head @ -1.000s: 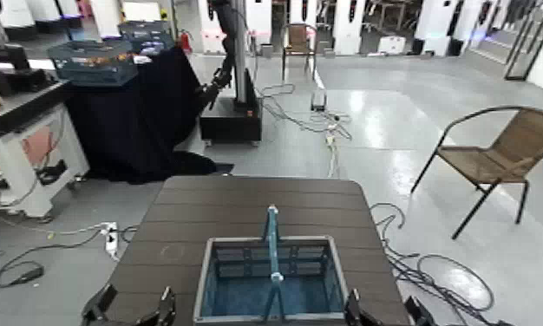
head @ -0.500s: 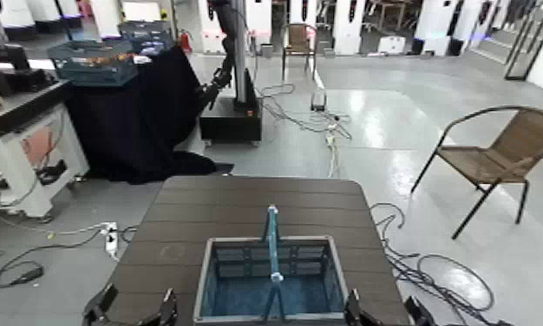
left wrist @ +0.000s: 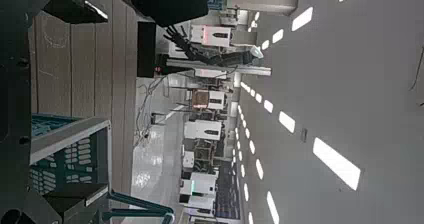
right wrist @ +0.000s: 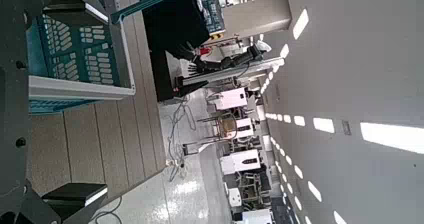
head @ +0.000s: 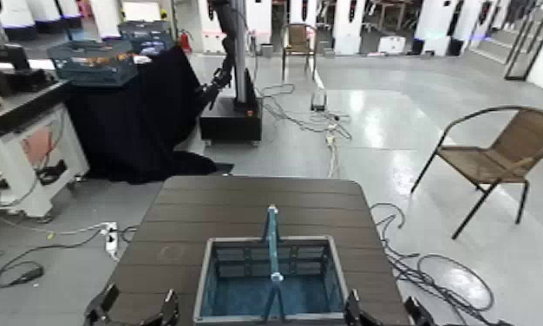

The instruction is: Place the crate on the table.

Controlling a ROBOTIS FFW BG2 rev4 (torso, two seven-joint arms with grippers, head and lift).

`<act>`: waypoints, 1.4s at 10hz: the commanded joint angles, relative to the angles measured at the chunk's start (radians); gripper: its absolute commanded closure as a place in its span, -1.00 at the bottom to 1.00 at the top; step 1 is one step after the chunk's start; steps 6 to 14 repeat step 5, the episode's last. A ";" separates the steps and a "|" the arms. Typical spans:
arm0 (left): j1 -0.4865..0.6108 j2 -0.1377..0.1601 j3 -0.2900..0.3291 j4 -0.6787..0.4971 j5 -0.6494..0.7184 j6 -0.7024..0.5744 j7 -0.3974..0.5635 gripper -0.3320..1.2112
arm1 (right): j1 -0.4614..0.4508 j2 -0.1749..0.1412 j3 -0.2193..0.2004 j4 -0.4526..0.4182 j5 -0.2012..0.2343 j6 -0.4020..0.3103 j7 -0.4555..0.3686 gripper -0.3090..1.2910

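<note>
The blue-teal crate (head: 271, 282), with its pale grey rim and a light-blue upright bar, rests on the dark brown slatted table (head: 240, 208) near its front edge. My left gripper (head: 134, 310) is open just left of the crate and apart from it. My right gripper (head: 381, 314) is open just right of the crate and also holds nothing. The left wrist view shows the crate's slotted side (left wrist: 65, 159) on the slats (left wrist: 100, 64) between that gripper's dark fingers (left wrist: 85, 4). The right wrist view shows the crate's other side (right wrist: 80, 49) and a finger (right wrist: 75, 196).
A black-cloth-draped table (head: 136, 104) with dark mesh crates (head: 93, 61) stands at the far left, and a white workbench (head: 23, 147) beside it. Another robot base (head: 232, 113) stands behind the table. A wicker chair (head: 500, 156) is at the right. Cables lie on the floor (head: 327, 130).
The left gripper has not moved. The crate and the right gripper have not moved.
</note>
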 commanded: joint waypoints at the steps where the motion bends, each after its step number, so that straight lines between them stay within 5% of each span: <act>1: -0.004 0.002 -0.002 0.004 -0.001 -0.001 0.000 -0.44 | 0.000 0.000 -0.001 0.000 0.000 0.000 0.000 -0.46; 14: -0.008 0.000 -0.005 0.009 -0.001 -0.001 0.000 -0.44 | 0.000 0.001 -0.001 0.000 0.000 0.000 0.000 -0.46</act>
